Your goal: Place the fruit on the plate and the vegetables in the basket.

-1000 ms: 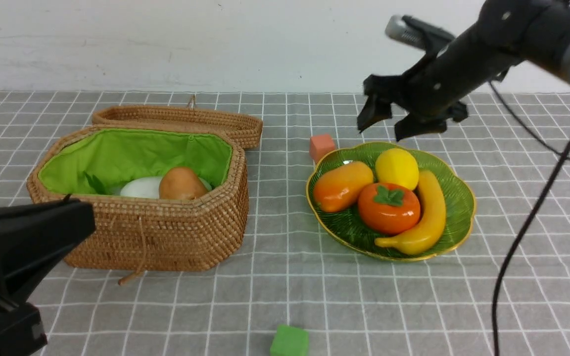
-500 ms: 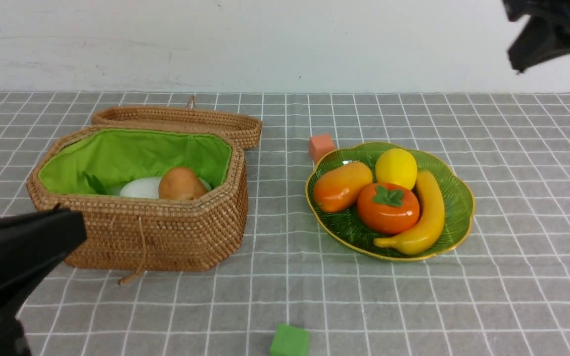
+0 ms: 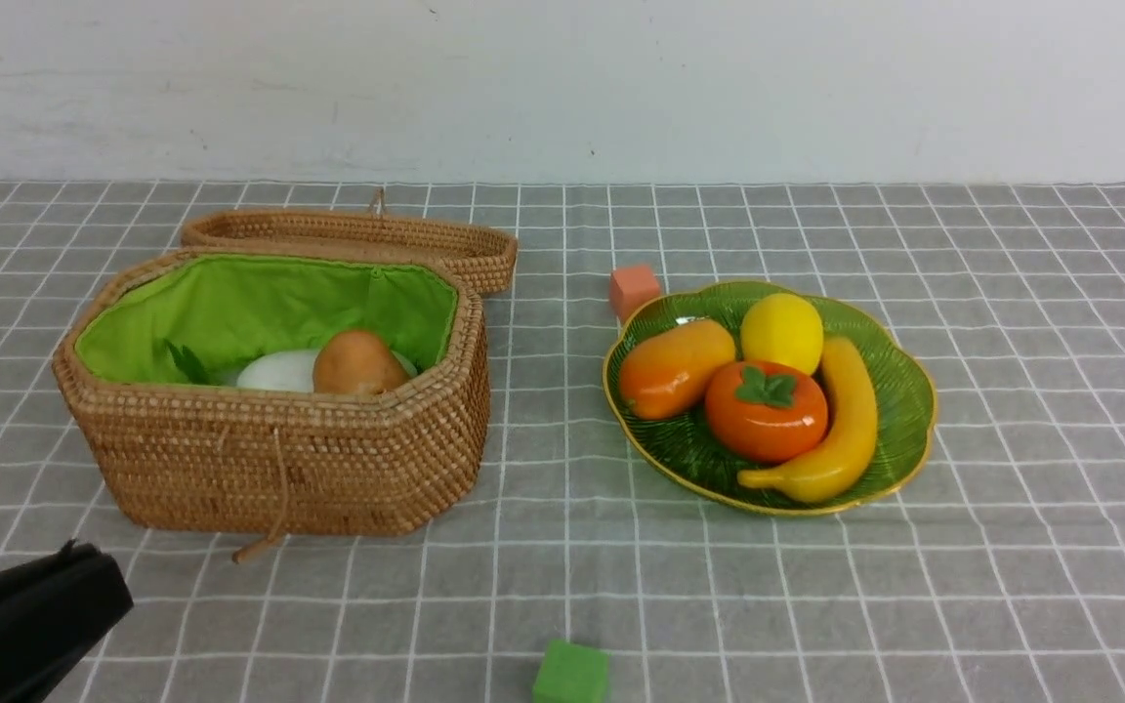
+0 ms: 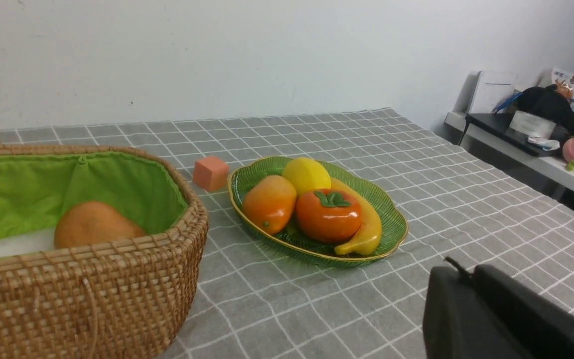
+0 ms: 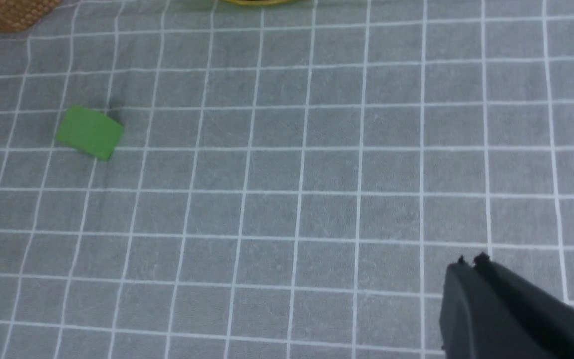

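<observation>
Fingers [image 5: 470, 260] of both grippers pressed together, holding nothing — fruit [image 3: 766, 410] on the plate [image 3: 899, 376], vegetables [image 3: 357, 361] in the basket [image 3: 279, 459]. Sorting appears complete; next, I judge, only parking.

We see a plain white wall [image 3: 562, 88] filling the upper part of the front view, above a table under a grey cloth [image 3: 1012, 586] gridded in white. At the left wrist view's right edge stands a cluttered white side table [image 4: 531, 159].
</observation>
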### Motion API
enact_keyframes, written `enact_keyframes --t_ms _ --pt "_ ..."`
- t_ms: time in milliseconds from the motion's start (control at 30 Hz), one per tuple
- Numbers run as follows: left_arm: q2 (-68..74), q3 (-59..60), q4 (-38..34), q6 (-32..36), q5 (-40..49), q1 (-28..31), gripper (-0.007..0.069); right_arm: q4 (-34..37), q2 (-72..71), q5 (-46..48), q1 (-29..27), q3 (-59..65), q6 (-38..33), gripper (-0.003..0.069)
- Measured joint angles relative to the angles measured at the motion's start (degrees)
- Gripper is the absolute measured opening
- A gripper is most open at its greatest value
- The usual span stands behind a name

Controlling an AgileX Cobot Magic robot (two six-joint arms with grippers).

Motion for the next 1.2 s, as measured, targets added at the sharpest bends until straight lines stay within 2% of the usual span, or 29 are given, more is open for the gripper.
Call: enact_keyframes --t_ms 200,433,733,833,933,1033,1200 --pt "0.00 0.02 0.00 0.00 3.03 0.00 0.0038 -4.32 -16.42 -9.32 0.00 12.16 5.83 -0.0006" --pt "0.00 0.02 0.00 0.00 5.66 0.00 0.0039 -11.49 -21.75 -23.20 0.00 17.21 11.37 0.0008" --pt "0.00 0.02 0.00 0.00 5.98 0.00 0.0050 -13.90 -21.85 -25.12 0.00 17.62 11.50 0.0015" --pt "0.00 0.02 0.00 0.00 6.12 0.00 0.0055 -13.33 -21.85 -33.34 -1.11 20.52 10.96 -0.0013" --pt "0.00 0.02 0.00 0.00 6.12 0.00 0.0060 -10.54 -21.62 -43.07 -7.15 28.98 9.00 -0.0019" --pt "0.00 0.02 0.00 0.00 6.12 0.00 0.0064 -9.35 -22.06 -46.83 -9.76 34.16 7.33 -0.0019" --pt "0.00 0.02 0.00 0.00 6.12 0.00 0.0071 -10.27 -22.48 -51.56 -10.74 41.30 2.54 -0.0019"
